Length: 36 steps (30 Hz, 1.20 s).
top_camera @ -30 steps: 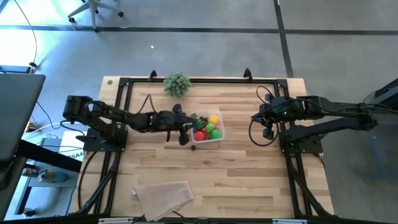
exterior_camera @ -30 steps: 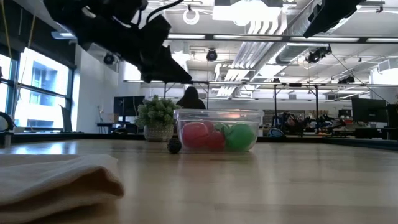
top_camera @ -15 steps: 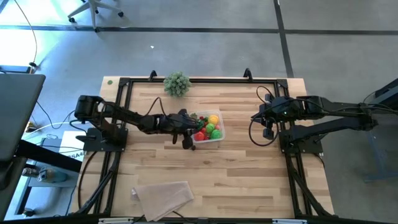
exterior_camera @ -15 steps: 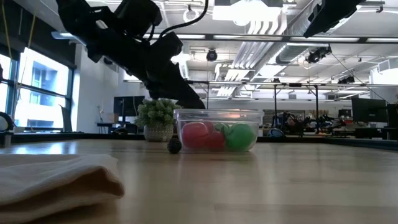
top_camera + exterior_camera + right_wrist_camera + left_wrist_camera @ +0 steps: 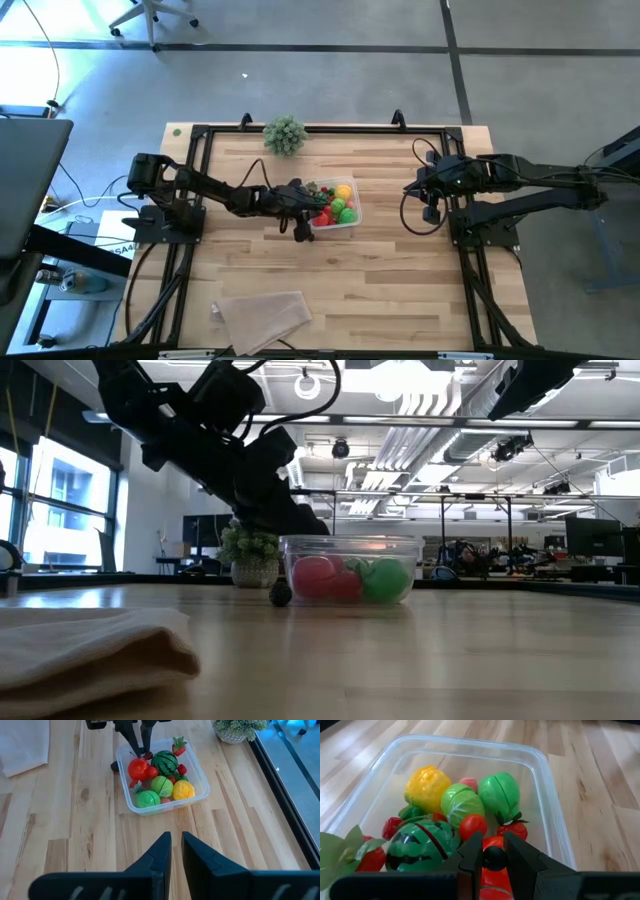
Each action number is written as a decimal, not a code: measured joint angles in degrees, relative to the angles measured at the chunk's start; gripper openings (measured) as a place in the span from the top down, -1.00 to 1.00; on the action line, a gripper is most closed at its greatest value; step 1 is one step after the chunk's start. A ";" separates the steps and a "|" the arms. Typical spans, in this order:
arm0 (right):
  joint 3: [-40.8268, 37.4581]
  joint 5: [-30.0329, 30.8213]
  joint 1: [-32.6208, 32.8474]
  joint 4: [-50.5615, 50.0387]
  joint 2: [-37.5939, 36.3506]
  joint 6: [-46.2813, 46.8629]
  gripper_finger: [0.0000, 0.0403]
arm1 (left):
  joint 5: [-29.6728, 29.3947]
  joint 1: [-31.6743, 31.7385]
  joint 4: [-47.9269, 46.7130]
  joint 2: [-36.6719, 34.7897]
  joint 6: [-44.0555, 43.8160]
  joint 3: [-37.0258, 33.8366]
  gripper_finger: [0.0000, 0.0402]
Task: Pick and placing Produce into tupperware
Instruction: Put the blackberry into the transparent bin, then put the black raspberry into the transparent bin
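The clear tupperware (image 5: 356, 206) stands mid-table, its rim (image 5: 545, 785) ringing the produce: a striped watermelon ball (image 5: 422, 845), a yellow piece (image 5: 427, 787), green pieces (image 5: 462, 805) and red ones. My left gripper (image 5: 493, 842) hangs over the container's near-left corner (image 5: 142, 751) and is shut on a small dark round piece. Another small dark piece (image 5: 280, 594) lies on the table against the container's outer wall. My right gripper (image 5: 174, 837) waits shut near the table's right edge (image 5: 428, 198), pointing toward the container. My left gripper pinches the small dark round piece (image 5: 494, 859) between its two fingertips (image 5: 474, 851). The fingers slant down from the table's left into the tupperware's mouth. The piece is lifted clear, just above the red produce inside.
A bushy grey-green plant (image 5: 284, 133) stands at the far edge behind the container. A folded beige cloth (image 5: 262, 312) lies near the front-left. A dark metal frame borders the table. Bare wood stretches between the container and my right gripper.
My left gripper has moved toward the table's right and down, from beside the tupperware's left wall to over its near-left corner. The loose dark piece on the table has stayed put.
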 joint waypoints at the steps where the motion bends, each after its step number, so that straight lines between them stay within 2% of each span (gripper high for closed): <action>1: 0.00 -0.02 0.00 0.00 0.00 0.00 0.83 | -0.22 0.00 0.00 0.02 0.03 0.00 0.69; 8: 0.01 -0.01 -0.01 0.00 0.01 0.00 0.83 | -0.47 0.00 -0.17 0.00 0.01 0.00 0.67; 15: 0.01 -0.01 0.00 0.00 0.00 0.00 0.83 | -1.68 0.00 -1.68 0.00 -0.20 0.00 0.36; 19: 0.02 -0.01 -0.02 0.00 0.01 0.00 0.83 | -2.26 0.00 -1.72 0.00 1.24 0.00 0.27; 29: 0.00 -0.02 0.00 0.00 0.00 -0.02 0.83 | -3.11 0.00 -1.08 -3.02 4.32 -0.02 0.34; 36: 0.02 -0.01 -0.01 0.00 0.00 -0.01 0.83 | -3.64 -0.29 -10.26 -11.01 2.11 0.00 0.35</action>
